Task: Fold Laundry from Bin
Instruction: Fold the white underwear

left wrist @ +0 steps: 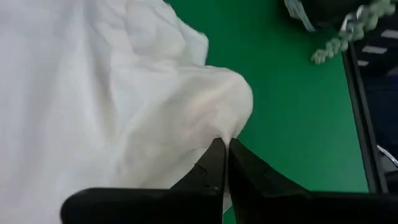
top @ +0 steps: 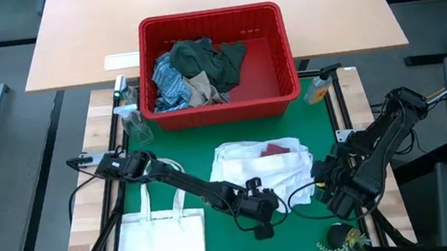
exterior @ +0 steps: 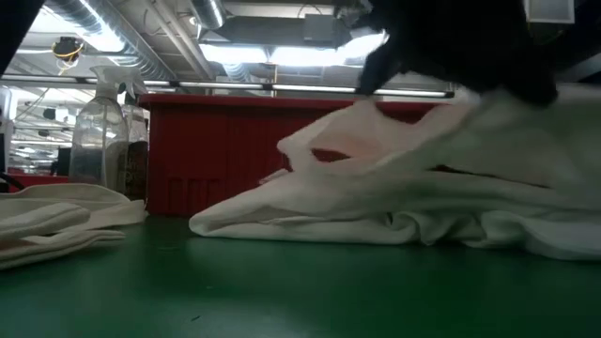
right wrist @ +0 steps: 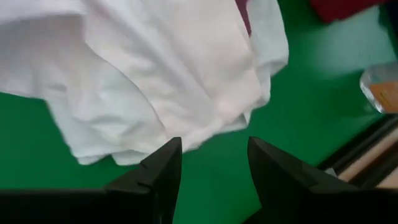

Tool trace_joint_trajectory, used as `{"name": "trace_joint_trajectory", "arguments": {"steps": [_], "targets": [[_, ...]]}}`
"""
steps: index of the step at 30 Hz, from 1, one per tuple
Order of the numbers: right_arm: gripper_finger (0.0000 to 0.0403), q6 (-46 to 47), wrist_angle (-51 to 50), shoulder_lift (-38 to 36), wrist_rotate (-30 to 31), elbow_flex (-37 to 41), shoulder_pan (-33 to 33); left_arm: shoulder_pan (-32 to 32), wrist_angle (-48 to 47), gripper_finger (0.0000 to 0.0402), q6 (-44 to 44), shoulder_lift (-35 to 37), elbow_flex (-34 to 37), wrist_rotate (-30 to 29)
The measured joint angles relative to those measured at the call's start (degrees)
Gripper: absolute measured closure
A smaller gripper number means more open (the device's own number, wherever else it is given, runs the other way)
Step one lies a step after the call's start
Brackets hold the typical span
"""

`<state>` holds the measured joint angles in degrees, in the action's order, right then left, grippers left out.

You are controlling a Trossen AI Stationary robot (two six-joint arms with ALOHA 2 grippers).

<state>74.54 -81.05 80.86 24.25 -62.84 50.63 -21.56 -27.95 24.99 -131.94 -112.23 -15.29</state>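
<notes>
A white garment [top: 262, 167] lies crumpled on the green mat [top: 209, 144], with a maroon piece [top: 275, 148] showing on top of it. My left gripper [left wrist: 225, 149] is at the garment's near edge, shut on the cloth. My right gripper [right wrist: 214, 162] hovers open above the mat, just off the garment's right side [right wrist: 249, 106], with nothing between its fingers. The red bin [top: 211, 17] stands at the mat's far side and holds more laundry [top: 196, 74]: dark green, blue-and-white and beige pieces. My left gripper pinches a raised bulge of the white cloth [left wrist: 231, 127] between its two fingers, at the garment's near edge. The fingers slant down from the table's left. The cloth rises in a peak [exterior: 451, 122] to the fingers, while the rest of the garment [exterior: 394, 221] lies on the mat.
A flat white tote bag [top: 165, 238] lies at the near left. Clear spray bottles [top: 125, 111] stand left of the bin, and an orange-labelled bottle [top: 318, 89] stands right of it. A small plant sprig [top: 342, 243] sits at the near right edge.
</notes>
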Motion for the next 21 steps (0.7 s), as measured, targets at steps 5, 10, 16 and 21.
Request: {"name": "trace_joint_trajectory", "arguments": {"steps": [5,10,16,21], "targets": [[0.0219,-3.32,1.24,0.00,0.65,-1.86,0.00,1.19,-6.65,0.0396,0.11,0.02,-4.85,-0.84],[0.0219,-7.51,4.91,0.00,0.63,-1.89,0.00,2.41,-12.74,0.0396,0.11,0.11,-8.05,-3.84],[0.0219,-10.53,7.37,0.00,0.61,-1.89,0.00,4.24,-17.88,0.0396,0.25,0.20,-9.97,-7.72],[0.0219,-10.55,7.66,0.00,0.61,-1.89,0.00,6.19,-19.89,0.0395,0.32,0.20,-9.96,-10.49]]}}
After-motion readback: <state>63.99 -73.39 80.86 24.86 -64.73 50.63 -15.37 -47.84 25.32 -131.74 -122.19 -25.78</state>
